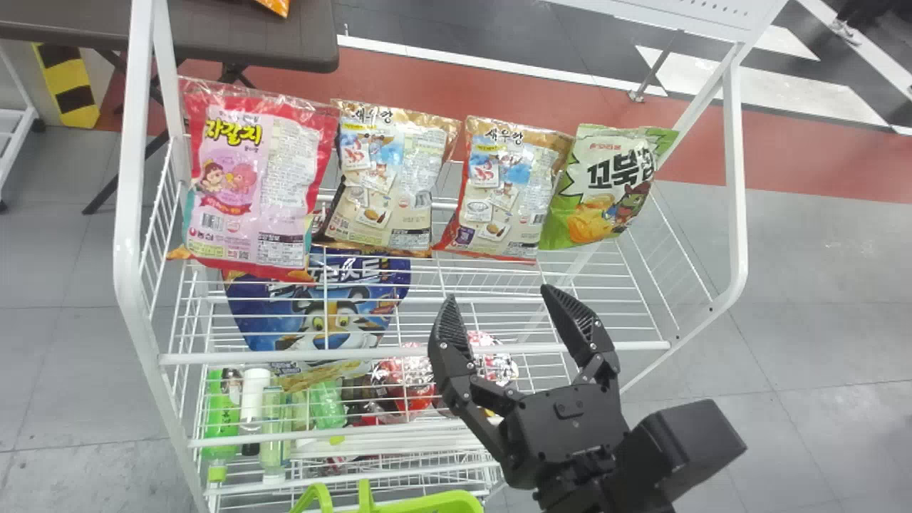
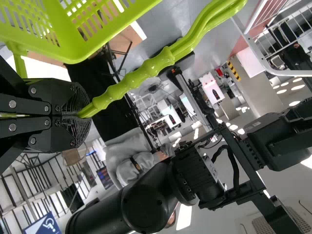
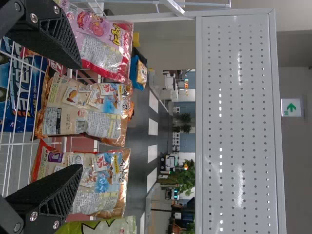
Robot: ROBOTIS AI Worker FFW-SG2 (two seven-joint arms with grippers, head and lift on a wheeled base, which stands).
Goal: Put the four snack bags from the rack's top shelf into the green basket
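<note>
The right hand (image 1: 497, 293), two black ridged fingers spread wide, is over the front part of the white wire rack (image 1: 413, 354), touching none of the snack bags. All four bags stand in a row on its top shelf: from the left, a pink bag with red edges (image 1: 231, 178), a beige, brown-topped bag (image 1: 385, 185), a second beige one with a red lower edge (image 1: 506, 192) (nearly the first one's twin), and a green-and-white bag (image 1: 605, 192) at the right end. Under the top shelf's wires are a large blue bag with a cartoon tiger (image 1: 335, 313) and, lower, a slim white bottle (image 1: 253, 395). The left hand (image 2: 80, 116) has its fingers pinching the wavy green plastic handle (image 2: 141, 73) of the green slotted basket (image 2: 73, 46) (fairly near the rack's front).
</note>
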